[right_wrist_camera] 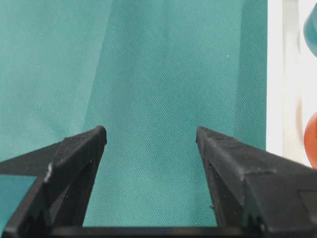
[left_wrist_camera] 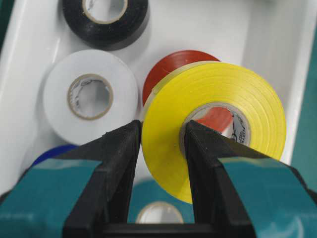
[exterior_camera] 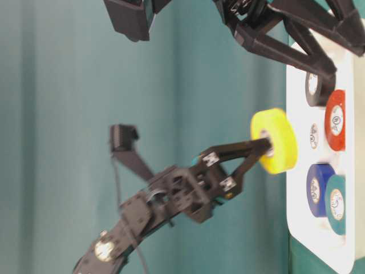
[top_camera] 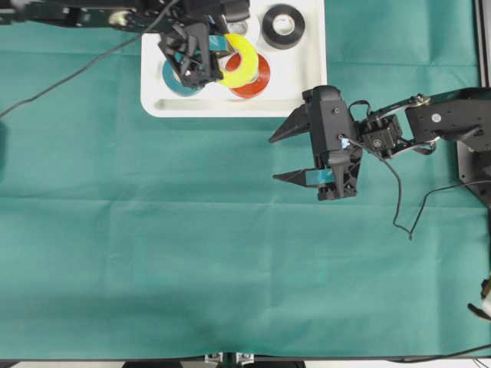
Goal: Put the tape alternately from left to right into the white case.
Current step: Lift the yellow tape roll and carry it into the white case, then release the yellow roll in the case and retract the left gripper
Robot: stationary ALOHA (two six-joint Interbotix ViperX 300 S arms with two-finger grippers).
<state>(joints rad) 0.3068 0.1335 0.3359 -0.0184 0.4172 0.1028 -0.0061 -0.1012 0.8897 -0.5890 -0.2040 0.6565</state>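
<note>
Over white case (top_camera: 307,84), top of overhead view: left end effector (left_wrist_camera: 161,144) pinching yellow tape (left_wrist_camera: 218,124) through wall and core, roll held above red tape (top_camera: 257,80). Step in hand, by my reading: placing the last roll; black (top_camera: 282,25), white (left_wrist_camera: 90,95), blue (exterior_camera: 318,188), teal (exterior_camera: 336,204) already in case. Next move calls for lowering into free spot, then spreading jaws. Right end effector (top_camera: 295,153) spread, empty, hanging over green cloth (top_camera: 192,253) on bench. Room not visible.
</note>
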